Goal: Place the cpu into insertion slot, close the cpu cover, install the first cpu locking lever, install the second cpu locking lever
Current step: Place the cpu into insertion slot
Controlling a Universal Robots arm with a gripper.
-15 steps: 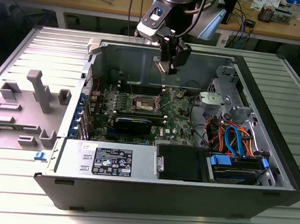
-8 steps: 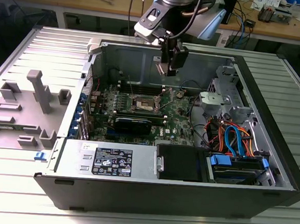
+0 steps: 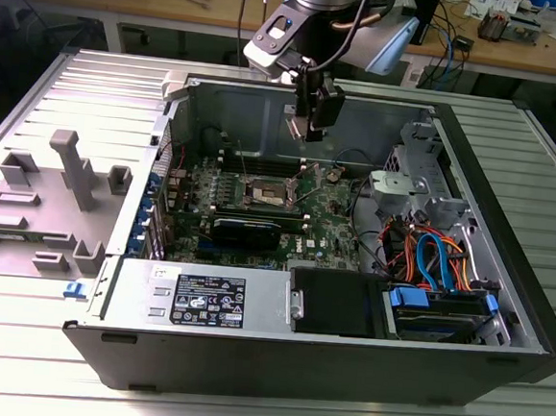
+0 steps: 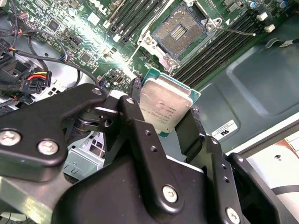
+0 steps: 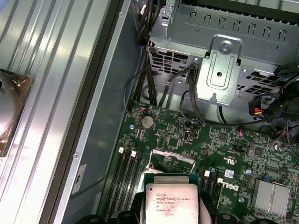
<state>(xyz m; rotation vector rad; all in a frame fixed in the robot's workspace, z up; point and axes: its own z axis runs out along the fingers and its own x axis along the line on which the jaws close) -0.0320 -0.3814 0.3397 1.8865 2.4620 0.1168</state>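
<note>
Gripping the cpu [image 4: 166,109] by two opposite edges, the hand [image 4: 164,99] hung above the insertion slot [image 3: 265,193], at about its one o'clock in the exterior view. Placement was underway, not done. Seating called for square alignment, and the flat, dull-silver square looked perhaps slightly tilted.

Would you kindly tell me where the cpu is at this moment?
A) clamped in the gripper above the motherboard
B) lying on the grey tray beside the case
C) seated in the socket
A: in the second wrist view the gripper clamps the cpu by its edges, and the socket beyond lies empty.
</note>
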